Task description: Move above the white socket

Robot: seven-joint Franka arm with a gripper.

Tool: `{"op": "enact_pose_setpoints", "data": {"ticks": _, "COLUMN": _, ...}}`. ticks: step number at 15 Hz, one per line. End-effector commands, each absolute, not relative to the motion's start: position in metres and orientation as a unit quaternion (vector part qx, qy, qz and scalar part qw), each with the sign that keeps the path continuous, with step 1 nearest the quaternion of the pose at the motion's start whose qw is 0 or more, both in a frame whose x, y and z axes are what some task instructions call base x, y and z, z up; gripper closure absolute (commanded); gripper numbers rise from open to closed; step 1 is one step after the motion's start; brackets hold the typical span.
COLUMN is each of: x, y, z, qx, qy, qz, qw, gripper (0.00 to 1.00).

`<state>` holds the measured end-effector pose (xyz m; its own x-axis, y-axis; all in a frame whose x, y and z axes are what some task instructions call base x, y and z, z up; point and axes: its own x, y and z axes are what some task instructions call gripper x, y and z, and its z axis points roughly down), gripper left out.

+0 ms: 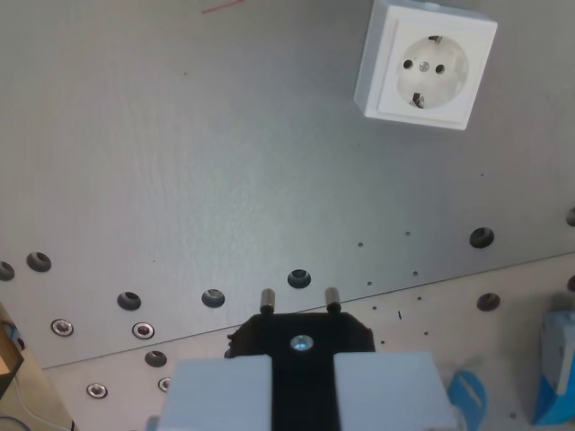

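Socket (425, 65), white, one only, sits near the top right of the wrist view on a grey metal worktop (225, 162). It is a square box with a round recessed face. That face shows two dark pin holes side by side, a small screw between them, and two earth clips, one at the upper edge of the recess and one at the lower. The box is turned slightly, so its sides run a little off the frame's edges; the line through the two pin holes runs roughly left to right, dipping a touch toward the wrist view's right. Being square, it has no clear long axis. Its top edge is close to the frame's top and may be slightly cut off.

One gripper (302, 395) fills the bottom centre. Two pale grey blocks, the jaws, stand either side of one black plug (301, 341) and are closed against it. The plug's two metal pins point up the frame, away from the camera and toward the worktop's middle. The plug is well apart from the socket, which lies up and to the right of it.

The worktop has a row of dark round holes, about seven, plus several smaller screw heads lower left. A seam runs diagonally across the lower part. At the right edge a blue object (557, 368) is cut off and hard to identify. A thin red line (222, 6) shows at the top.
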<state>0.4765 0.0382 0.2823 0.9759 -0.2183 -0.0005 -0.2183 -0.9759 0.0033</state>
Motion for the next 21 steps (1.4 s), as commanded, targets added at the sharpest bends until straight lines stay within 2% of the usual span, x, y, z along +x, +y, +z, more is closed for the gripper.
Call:
{"op": "enact_pose_setpoints", "data": {"ticks": 1, "x": 0.476, "y": 0.038, "z": 0.282, "qx": 0.994, "qy": -0.110, "qz": 0.000, "qw": 0.002, "gripper": 1.00}}
{"op": "enact_pose_setpoints", "data": {"ticks": 11, "x": 0.476, "y": 0.037, "z": 0.279, "qx": 0.993, "qy": -0.116, "qz": 0.000, "qw": 0.001, "gripper": 1.00}}
{"op": "enact_pose_setpoints", "data": {"ticks": 21, "x": 0.477, "y": 0.027, "z": 0.262, "qx": 0.991, "qy": -0.131, "qz": 0.021, "qw": 0.000, "gripper": 1.00}}
